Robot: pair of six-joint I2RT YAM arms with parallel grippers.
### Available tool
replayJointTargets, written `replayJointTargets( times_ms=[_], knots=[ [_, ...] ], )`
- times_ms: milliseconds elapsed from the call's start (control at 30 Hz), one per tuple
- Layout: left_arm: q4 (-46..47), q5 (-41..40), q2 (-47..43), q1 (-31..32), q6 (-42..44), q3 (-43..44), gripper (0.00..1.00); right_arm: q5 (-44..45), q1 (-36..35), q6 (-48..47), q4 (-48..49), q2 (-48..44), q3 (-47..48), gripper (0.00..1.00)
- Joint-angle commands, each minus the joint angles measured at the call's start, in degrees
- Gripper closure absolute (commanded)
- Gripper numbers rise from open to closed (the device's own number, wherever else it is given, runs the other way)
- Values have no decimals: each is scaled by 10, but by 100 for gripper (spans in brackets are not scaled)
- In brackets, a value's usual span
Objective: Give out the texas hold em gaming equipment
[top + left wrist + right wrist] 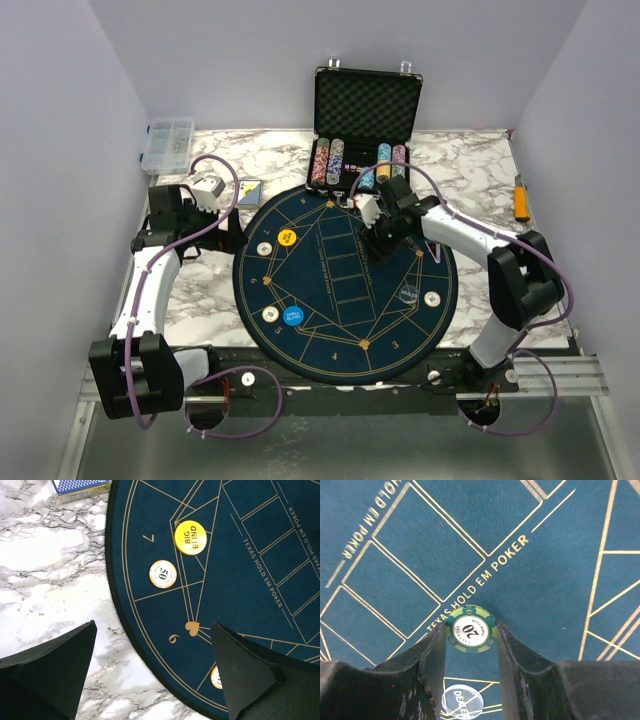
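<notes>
The right fingers (434, 656) gripped a green 20 chip (471, 628) above the mat (545, 580). The left fingers (57, 667) gaped wide open, straddling its left edge.

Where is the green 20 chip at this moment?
In the right wrist view the green 20 chip is gripped by the right gripper, over the blue mat beside the printed words TEXAS HOLD EM POKER; the clear dealer disc lies nearest.
</notes>
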State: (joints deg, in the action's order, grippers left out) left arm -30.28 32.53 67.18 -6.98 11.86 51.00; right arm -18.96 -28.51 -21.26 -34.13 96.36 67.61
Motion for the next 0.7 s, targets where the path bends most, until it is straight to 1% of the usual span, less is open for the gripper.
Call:
replayJointTargets(
  times_ms=[0, 33, 67, 100, 133, 167, 267, 367, 500, 667],
  knots=[
    [-9, -4, -10, 3, 5, 14, 2, 37, -12, 11, 40, 33, -22, 80],
    [-9, -4, -9, 4, 5, 14, 2, 35, -15, 11, 42, 37, -25, 77],
    [-9, -4, -8, 4, 5, 14, 2, 33, -18, 10, 43, 42, -26, 71],
    [-9, -4, -8, 3, 5, 15, 2, 31, -19, 10, 42, 45, -27, 63],
    [-9, -4, -8, 4, 5, 15, 2, 23, -21, 11, 38, 50, -24, 53],
    [-9, -4, -6, 4, 5, 15, 2, 17, -21, 12, 33, 53, -24, 48],
    [-9, -5, -6, 3, 5, 14, 2, 15, -20, 14, 20, 48, -19, 34],
    [-9, -5, -9, 4, 6, 13, 2, 11, -13, 17, -7, 23, -1, 24],
    [-10, -6, -14, 4, 9, 10, 2, -2, 41, 18, -66, -13, 56, 22],
    [-10, -4, -17, 4, 10, 9, 2, 23, 162, -31, -166, -14, 128, 23]
  ],
)
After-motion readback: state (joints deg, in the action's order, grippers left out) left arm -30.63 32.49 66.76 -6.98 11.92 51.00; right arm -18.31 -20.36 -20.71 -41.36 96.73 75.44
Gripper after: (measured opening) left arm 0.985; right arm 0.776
